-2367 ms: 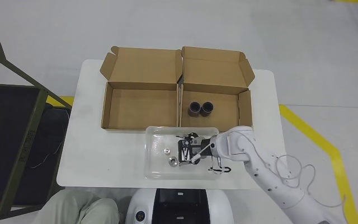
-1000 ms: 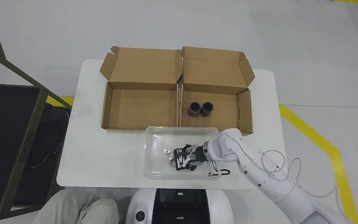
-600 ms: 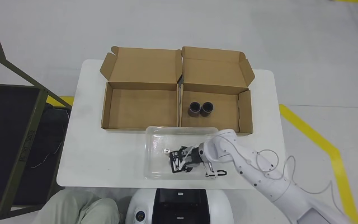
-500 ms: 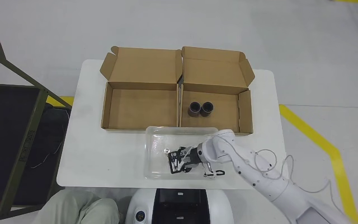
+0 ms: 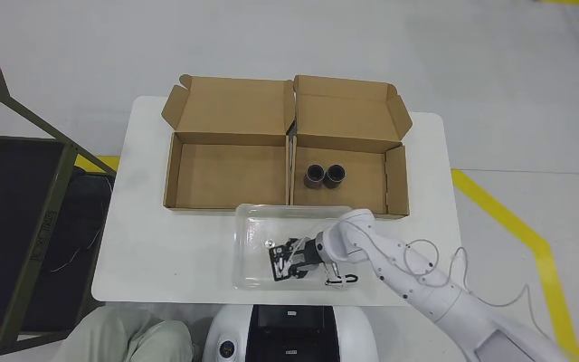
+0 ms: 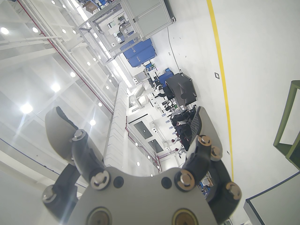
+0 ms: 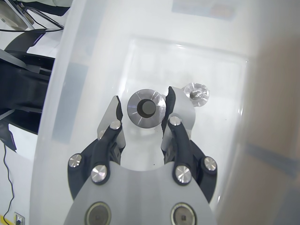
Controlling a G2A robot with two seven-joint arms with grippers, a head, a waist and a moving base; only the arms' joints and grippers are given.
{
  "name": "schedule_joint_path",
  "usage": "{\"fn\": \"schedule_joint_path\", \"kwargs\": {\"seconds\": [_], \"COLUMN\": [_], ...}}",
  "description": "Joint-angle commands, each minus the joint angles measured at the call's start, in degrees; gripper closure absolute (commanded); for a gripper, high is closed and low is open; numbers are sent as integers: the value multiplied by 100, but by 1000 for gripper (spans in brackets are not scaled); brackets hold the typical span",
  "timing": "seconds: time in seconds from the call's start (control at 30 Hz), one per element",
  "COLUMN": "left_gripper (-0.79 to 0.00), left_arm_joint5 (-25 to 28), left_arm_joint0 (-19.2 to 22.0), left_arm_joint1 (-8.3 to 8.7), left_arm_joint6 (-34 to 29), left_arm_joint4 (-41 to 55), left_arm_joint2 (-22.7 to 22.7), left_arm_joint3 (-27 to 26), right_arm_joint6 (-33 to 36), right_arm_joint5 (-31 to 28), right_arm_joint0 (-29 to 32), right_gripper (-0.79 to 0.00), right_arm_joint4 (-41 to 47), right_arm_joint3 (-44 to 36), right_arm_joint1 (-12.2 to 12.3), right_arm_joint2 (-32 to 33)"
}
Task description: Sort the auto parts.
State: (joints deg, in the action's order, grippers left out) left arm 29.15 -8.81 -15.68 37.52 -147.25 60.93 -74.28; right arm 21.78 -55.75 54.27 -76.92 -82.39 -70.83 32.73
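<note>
Table (image 5: 136, 226), white, carries two open cardboard boxes side by side on its far half. The left box (image 5: 226, 176) and the right box (image 5: 362, 176) meet along one shared wall, flaps raised at the back. A clear tray (image 5: 249, 271) lies just in front of them, close to the near edge of the table.

My right pincer (image 5: 282, 260) is down inside the tray, well apart from its walls on both sides. Its jaws stand partly open and straddle a round metal part (image 7: 145, 118) that sits upright on the tray floor, bore upward. One pad (image 7: 169, 101) is at the part's rim; the other shows a narrow gap, so nothing is clamped.

My left pincer (image 6: 127, 115) is wide open, holds nothing and points out into the room.

Two dark cylinders (image 5: 316, 175) stand touching each other in the right box, near its left wall. A smaller metal part (image 7: 196, 94) lies just beside the outer face of one finger.
</note>
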Motion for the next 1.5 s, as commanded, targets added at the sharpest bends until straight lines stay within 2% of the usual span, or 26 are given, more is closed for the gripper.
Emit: {"fn": "schedule_joint_path", "kwargs": {"seconds": [0.0,0.07,0.1,0.33,0.83,1.03,1.47], "left_gripper": [-785,-785,-785,-785,-785,-785,-785], "left_arm_joint5": [0,0,0,0,0,0,0], "left_arm_joint0": [0,0,0,0,0,0,0], "left_arm_joint1": [0,0,0,0,0,0,0], "left_arm_joint6": [0,0,0,0,0,0,0], "left_arm_joint4": [0,0,0,0,0,0,0], "left_arm_joint2": [0,0,0,0,0,0,0], "left_arm_joint3": [0,0,0,0,0,0,0], "right_arm_joint6": [-6,-16,-24,-55,-126,-556,-1858], "right_arm_joint5": [4,6,6,-95,-225,-164,515], "right_arm_joint0": [-10,-15,-18,-6,386,424,587], "right_gripper": [-188,-22,0,0,0,0,0], "right_arm_joint4": [-15,-21,-20,-14,51,154,222], "right_arm_joint3": [9,19,20,-135,-1071,-1300,-1505], "right_arm_joint1": [-5,-9,-11,28,320,375,419], "right_arm_joint2": [-9,-14,-15,72,636,862,1399]}}
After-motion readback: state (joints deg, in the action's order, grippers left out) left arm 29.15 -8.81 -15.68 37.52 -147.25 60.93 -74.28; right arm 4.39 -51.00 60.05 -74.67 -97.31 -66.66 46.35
